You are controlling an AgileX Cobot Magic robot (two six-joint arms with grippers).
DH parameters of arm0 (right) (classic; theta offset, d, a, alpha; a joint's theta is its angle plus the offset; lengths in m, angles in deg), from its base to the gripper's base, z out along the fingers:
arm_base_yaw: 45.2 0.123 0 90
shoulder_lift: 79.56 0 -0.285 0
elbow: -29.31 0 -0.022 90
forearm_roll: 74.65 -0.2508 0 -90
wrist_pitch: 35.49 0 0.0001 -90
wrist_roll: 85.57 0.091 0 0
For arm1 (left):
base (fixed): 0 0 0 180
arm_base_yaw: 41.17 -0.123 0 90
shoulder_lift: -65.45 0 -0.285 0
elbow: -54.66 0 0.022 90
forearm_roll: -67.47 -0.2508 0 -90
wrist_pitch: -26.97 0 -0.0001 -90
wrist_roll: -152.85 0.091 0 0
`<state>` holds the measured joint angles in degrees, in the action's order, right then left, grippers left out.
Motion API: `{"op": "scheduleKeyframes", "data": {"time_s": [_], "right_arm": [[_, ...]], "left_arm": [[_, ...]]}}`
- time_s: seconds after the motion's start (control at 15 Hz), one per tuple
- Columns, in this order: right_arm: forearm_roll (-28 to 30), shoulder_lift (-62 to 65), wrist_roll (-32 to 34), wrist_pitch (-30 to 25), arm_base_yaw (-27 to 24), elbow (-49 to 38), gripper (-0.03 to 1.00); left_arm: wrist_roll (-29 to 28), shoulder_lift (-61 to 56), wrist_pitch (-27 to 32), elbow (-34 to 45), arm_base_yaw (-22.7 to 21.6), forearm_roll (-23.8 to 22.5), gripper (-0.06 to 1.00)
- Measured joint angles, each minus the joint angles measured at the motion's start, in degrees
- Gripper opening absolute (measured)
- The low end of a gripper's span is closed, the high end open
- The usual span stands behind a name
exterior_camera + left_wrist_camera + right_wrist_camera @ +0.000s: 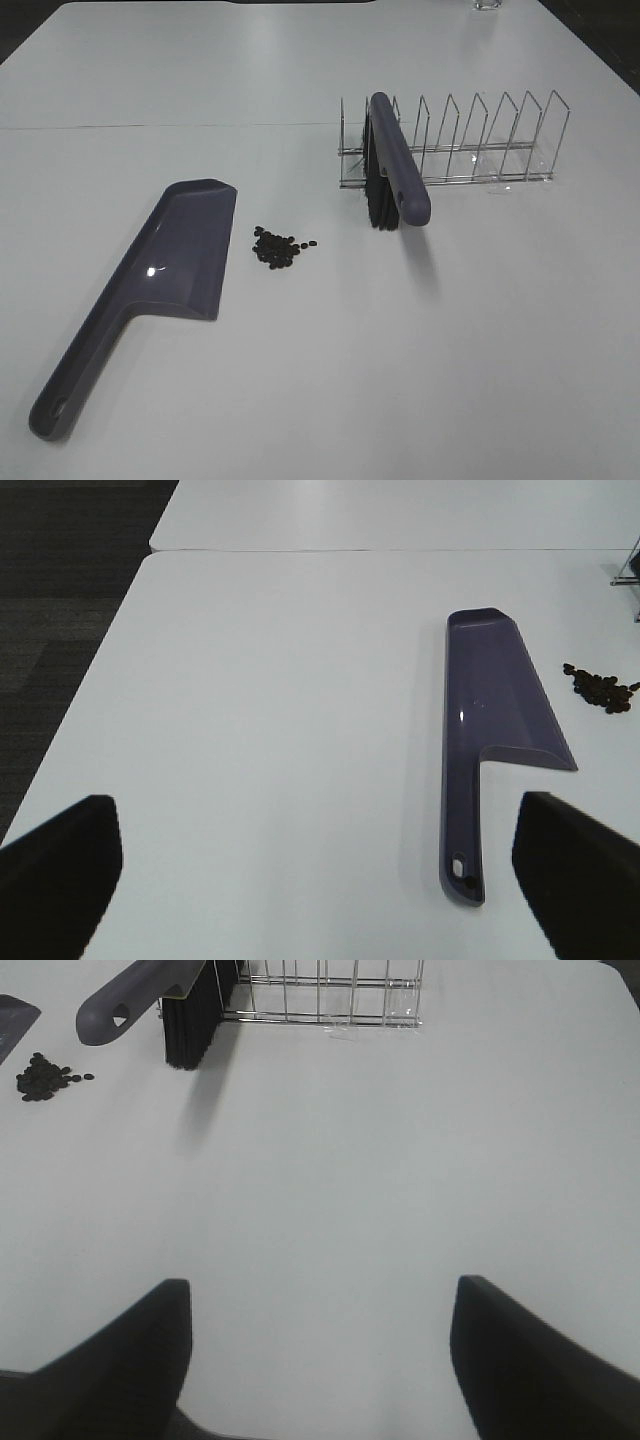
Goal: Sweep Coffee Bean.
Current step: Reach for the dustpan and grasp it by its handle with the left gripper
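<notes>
The coffee beans lie in one small heap near the middle of the tabletop, seen from the high camera; the heap points nowhere, though it runs slightly wider along the 9-to-3 line, with a few strays trailing toward 3 o'clock. The purple dustpan lies flat just beside them at 9 o'clock, handle toward 7 and blade toward 1; its low open edge appears to face the beans, probably so that they can be pushed straight in. The brush leans in the end slot of the wire rack at 2 o'clock of the heap, bristles down, handle raised toward 5, likely for an easy grasp. The left jaws hang spread wide and the right jaws part open over bare tabletop, holding nothing.
</notes>
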<state>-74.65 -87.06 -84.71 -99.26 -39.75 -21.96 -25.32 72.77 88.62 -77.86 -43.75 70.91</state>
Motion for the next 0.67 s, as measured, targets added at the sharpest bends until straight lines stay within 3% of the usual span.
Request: {"op": "scheduleKeyframes", "data": {"time_s": [0.67], "right_arm": [[0.0,0.0,0.0,0.0,0.0,0.0,0.63]], "left_arm": [[-0.1,0.0,0.0,0.0,0.0,0.0,0.99]]}}
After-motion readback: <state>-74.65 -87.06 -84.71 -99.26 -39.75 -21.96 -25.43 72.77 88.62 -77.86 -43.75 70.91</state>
